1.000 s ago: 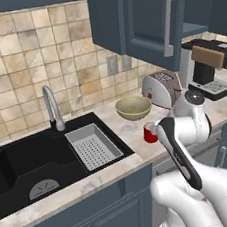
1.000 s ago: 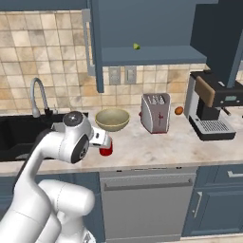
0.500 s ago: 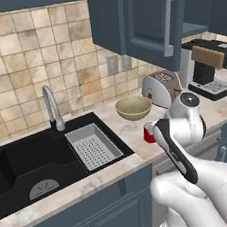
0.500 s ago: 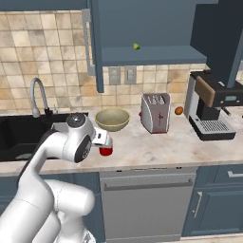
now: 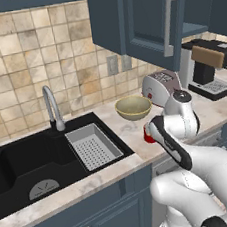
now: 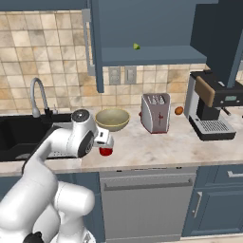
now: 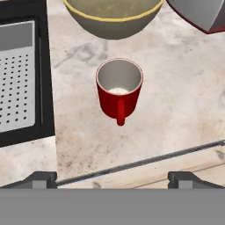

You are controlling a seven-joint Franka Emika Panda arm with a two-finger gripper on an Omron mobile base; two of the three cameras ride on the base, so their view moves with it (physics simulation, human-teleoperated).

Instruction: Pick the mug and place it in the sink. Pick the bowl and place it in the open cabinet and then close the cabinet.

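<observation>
The arm [image 6: 45, 166] is glossy white, built of thick rounded tubular links that swell at each joint. A dark charcoal strip runs along the side of the forearm link [image 5: 171, 146]. A round grey cap with a dark rim closes the wrist joint [image 6: 80, 116]. The tool [image 7: 113, 179] ends in two small dark grey blocky finger tips [image 7: 42, 179].

Bright, even rendered light, sharp throughout, with soft faint shadows and no glare.

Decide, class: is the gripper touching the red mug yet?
Apart. In the hand view, bare counter separates the gripper from the mug.
</observation>
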